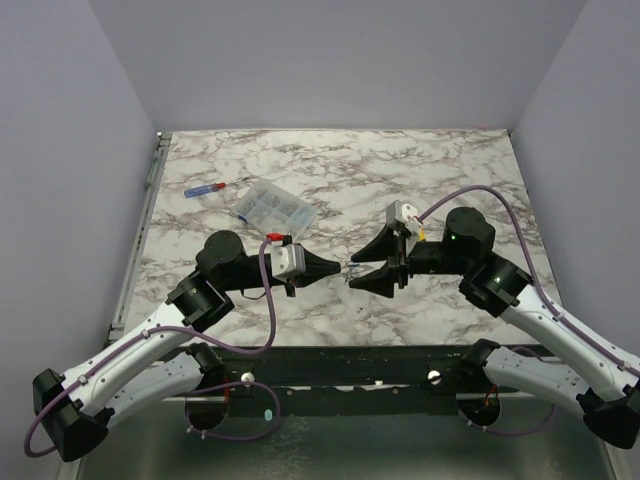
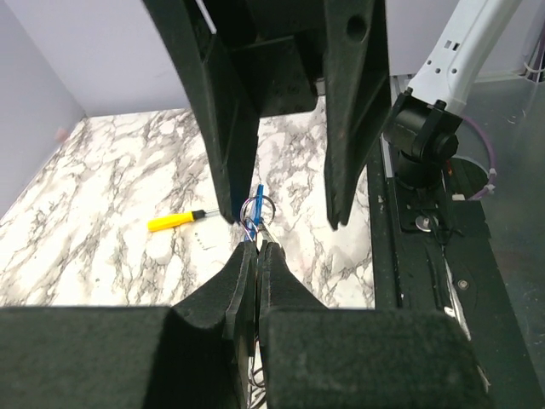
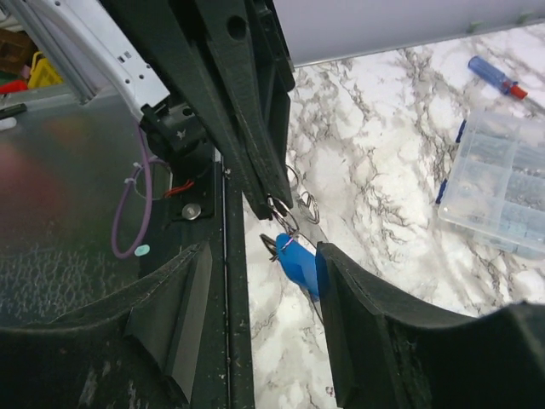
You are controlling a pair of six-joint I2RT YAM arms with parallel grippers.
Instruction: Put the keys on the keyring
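Note:
My left gripper is shut on the keyring, a thin silver wire loop that sticks out past its tips. A blue-headed key hangs at the ring. Facing the left gripper, my right gripper stands open around the ring and key. The blue head lies against the inner side of one of its fingers, while the other pad is apart from it. Other keys are visible.
A clear compartment box sits behind the left gripper, with a red-and-blue screwdriver beyond it. A yellow-handled tool lies on the marble table. The table's black front rail runs below both grippers.

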